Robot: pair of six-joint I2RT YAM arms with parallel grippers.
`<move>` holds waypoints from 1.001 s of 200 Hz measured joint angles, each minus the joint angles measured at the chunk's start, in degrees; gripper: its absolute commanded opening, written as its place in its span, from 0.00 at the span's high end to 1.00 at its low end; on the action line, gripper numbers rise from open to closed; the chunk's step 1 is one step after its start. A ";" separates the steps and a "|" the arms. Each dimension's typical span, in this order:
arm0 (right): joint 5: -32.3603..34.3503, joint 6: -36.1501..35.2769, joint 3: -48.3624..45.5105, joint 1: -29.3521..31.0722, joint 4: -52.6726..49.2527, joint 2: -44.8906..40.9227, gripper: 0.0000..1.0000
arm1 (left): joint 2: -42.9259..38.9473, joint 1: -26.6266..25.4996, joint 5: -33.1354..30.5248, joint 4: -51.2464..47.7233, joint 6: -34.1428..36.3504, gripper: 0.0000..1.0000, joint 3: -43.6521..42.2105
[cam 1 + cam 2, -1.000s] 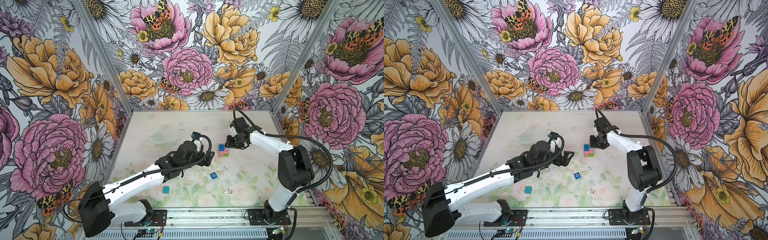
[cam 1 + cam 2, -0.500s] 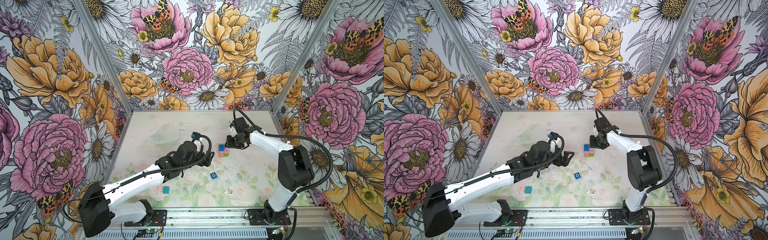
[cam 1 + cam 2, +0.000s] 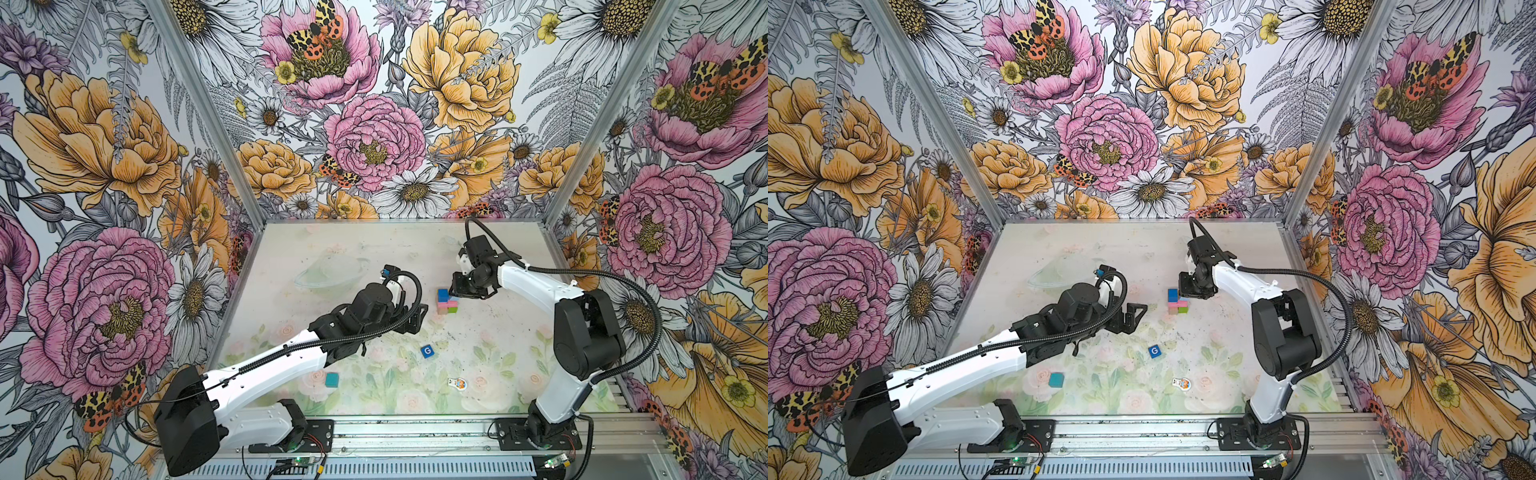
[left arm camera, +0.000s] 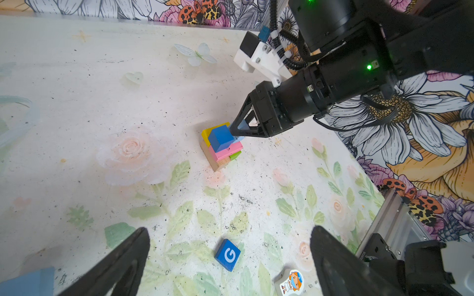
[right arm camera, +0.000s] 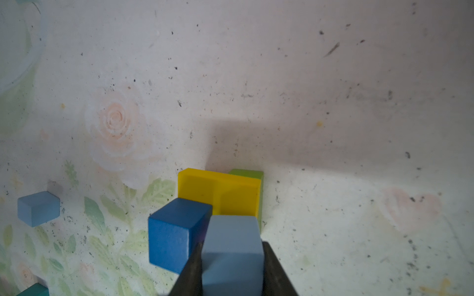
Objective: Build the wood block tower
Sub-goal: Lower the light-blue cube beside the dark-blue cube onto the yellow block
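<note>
Carefully: my right claw is clamped on the light blue cube at the tower, mid-bench. I should seat it flat, square beside the dark blue cube, then let go gently. My left claw gapes wide and empty.

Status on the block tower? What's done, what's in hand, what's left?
Done: the tower has plain-wood, green, pink and yellow oblongs stacked, a dark blue cube on top. In hand: the right gripper is shut on a light blue cube at the stack, beside the dark blue one. Left: the G cube, teal cube and a second light blue cube lie loose; left gripper open, empty.
</note>
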 measured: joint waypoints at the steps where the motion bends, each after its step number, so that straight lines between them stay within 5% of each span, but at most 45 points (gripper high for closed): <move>1: 0.00 0.00 0.00 0.00 0.00 0.00 0.75 | 0.00 0.00 0.00 0.00 0.00 0.01 0.00; 200: -0.39 0.00 0.02 0.00 0.00 0.15 0.65 | 0.00 0.00 0.00 0.00 0.00 0.01 -0.02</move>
